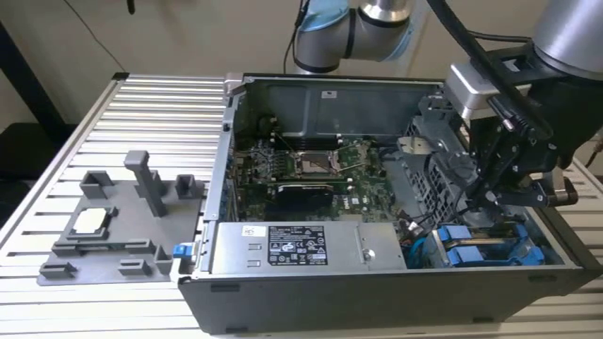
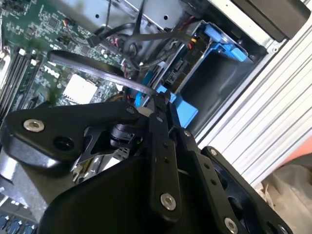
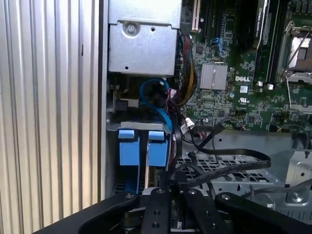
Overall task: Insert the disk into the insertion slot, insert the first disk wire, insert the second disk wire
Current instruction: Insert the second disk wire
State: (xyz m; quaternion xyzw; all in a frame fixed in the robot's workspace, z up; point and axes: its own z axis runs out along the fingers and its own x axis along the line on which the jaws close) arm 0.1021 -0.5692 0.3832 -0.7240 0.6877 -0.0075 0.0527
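Note:
The grey drive cage with the insertion slot (image 1: 535, 239) sits in the open computer case at the exterior view's right. Blue brackets (image 1: 471, 253) sit in it and show in both wrist views (image 3: 127, 148) (image 2: 215, 41). The disk's silver body is mostly hidden between them. My gripper (image 1: 490, 203) reaches down into the case just above the cage. In the second wrist view its fingers (image 2: 159, 127) meet at the tip (image 2: 163, 96), pinching the end of a flat black disk wire (image 2: 92, 66) right beside a blue bracket. That wire (image 3: 234, 168) loops away over the perforated metal.
A silver labelled power-supply box (image 1: 301, 247) lies along the case's front, and the green motherboard (image 1: 311, 166) is behind it. Loose black, red and blue cables (image 3: 161, 97) crowd the gap beside the cage. A grey fixture plate (image 1: 123, 219) rests on the slatted table (image 1: 56, 176).

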